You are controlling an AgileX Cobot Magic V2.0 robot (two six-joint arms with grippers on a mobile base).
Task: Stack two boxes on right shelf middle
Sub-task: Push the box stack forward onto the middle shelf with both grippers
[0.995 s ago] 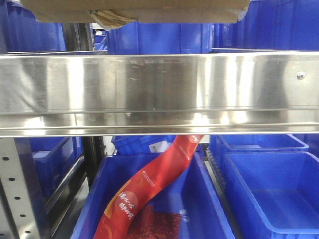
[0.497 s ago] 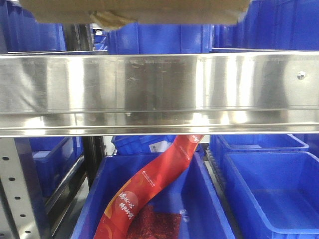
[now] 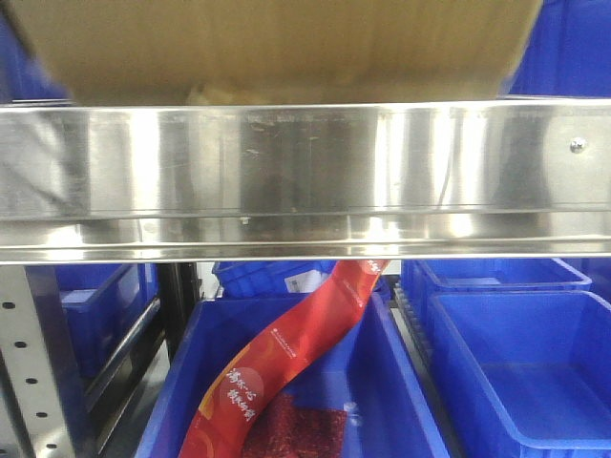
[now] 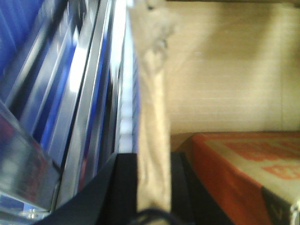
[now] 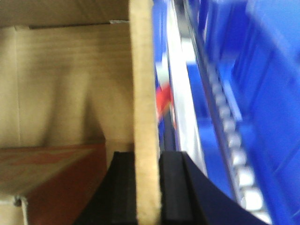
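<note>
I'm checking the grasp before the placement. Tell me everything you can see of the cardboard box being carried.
The cardboard box is plain tan corrugated board, blurred, filling the top of the front view just above the shelf rail. It is open-topped: both wrist views look inside at an orange-printed carton. The left gripper pinches one side wall, the right gripper the opposite wall, pads on both faces.

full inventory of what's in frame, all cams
cardboard box: one, tan, above the shelf rail, held by both side walls.
orange-red carton: one, inside the cardboard box.
shelf: one, shiny steel, front rail across the front view, perforated upright lower left.
blue bins: several, blue, below and behind the rail.
red packet: one, red with print, leaning in the lower middle bin.
left gripper: black, clamped on the box's wall edge.
right gripper: black, clamped on the opposite wall edge.
</note>
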